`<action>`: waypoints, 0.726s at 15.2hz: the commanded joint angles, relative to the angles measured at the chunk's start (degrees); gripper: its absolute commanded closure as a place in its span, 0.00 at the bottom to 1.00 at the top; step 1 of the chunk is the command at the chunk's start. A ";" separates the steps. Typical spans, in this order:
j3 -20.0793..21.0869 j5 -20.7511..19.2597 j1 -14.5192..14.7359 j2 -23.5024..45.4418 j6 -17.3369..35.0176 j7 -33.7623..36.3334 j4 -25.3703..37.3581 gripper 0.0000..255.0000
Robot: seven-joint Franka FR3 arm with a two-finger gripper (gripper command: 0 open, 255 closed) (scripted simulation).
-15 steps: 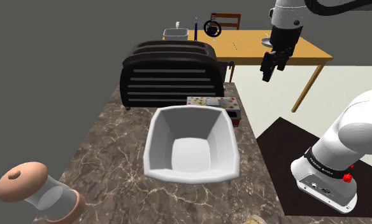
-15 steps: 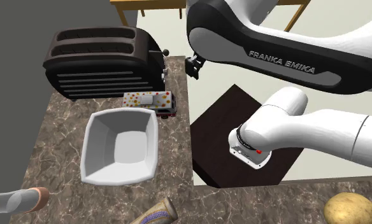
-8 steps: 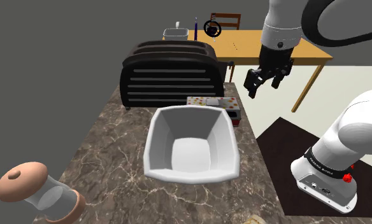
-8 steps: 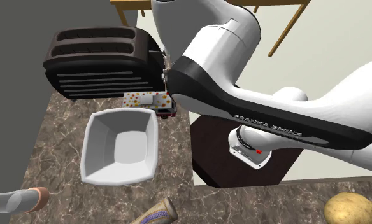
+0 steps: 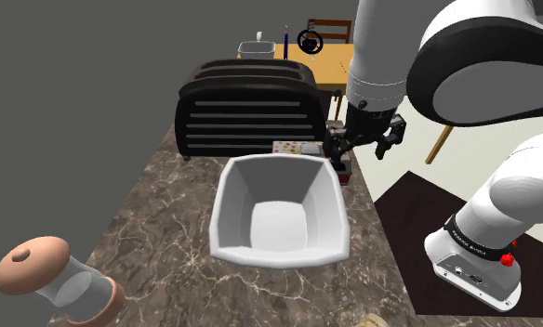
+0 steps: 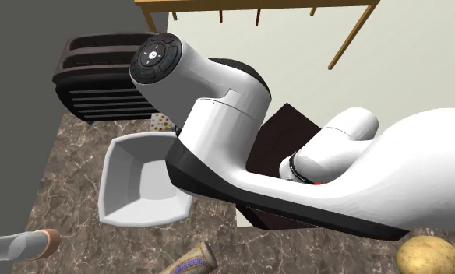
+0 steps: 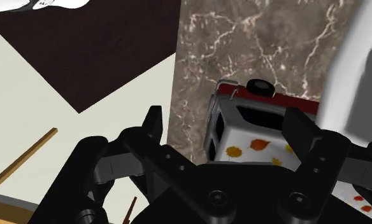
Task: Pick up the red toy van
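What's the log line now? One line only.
stage: pre-grasp | gripper: open, over toy van | toy van: on marble counter beside white bin, not gripped

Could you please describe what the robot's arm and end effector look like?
The arm is glossy white with rounded links and dark joint bands; one joint carries a round black cap with small white marks. The end effector is all black, blocky, with two fingers.
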 commanded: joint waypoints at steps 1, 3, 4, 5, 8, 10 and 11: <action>1.35 0.55 -0.41 0.67 1.58 1.28 -0.67 0.00; 2.07 1.01 -0.33 0.96 3.14 1.44 -1.91 0.00; 2.45 1.24 -0.30 1.14 3.93 1.52 -2.52 0.00; 2.83 1.47 -0.28 1.33 4.73 1.61 -3.12 0.00; 3.45 1.82 -0.26 1.66 6.00 1.75 -4.04 0.00; 3.44 1.81 -0.29 1.69 6.01 1.74 -4.01 1.00; 3.45 1.80 -0.30 1.71 6.01 1.75 -3.99 1.00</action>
